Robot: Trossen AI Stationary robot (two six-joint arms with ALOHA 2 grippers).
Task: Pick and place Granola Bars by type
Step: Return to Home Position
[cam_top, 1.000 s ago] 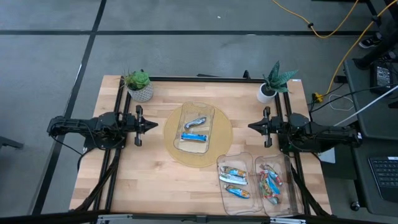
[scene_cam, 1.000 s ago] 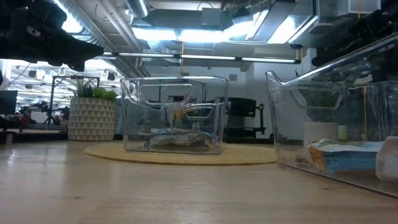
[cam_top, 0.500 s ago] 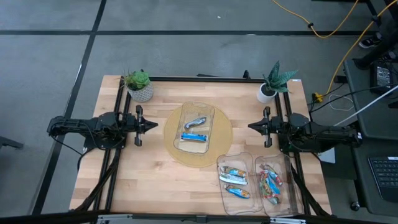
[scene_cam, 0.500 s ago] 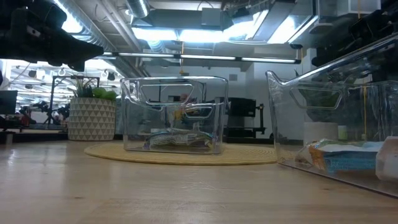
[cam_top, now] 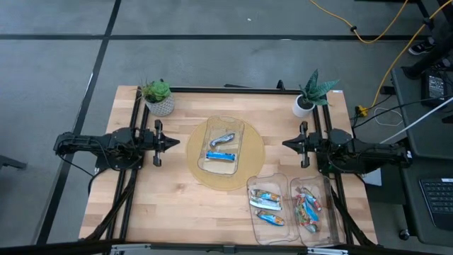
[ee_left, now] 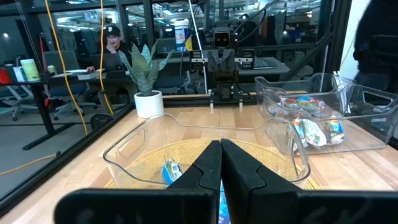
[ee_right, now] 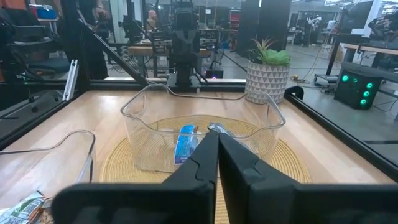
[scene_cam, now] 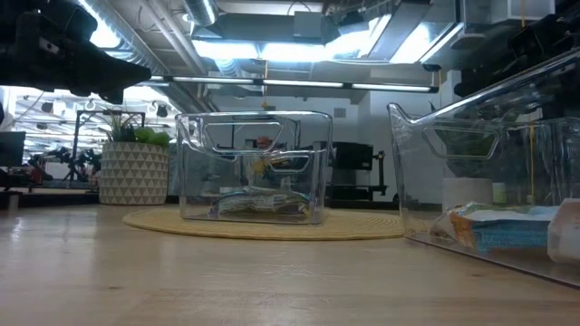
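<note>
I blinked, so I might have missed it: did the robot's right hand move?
No. The right hand keeps the same spot below the white plant pot, shut.

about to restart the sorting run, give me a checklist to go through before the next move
1. Left gripper shut and empty: ok.
2. Right gripper shut and empty: ok.
3. Both arms at the sides of the table, clear of every bin: ok.
4. Centre bin on the round mat emptied: not ok, two granola bars lie in it.
5. The two bins near the right arm each hold one type only: cannot tell.
</note>
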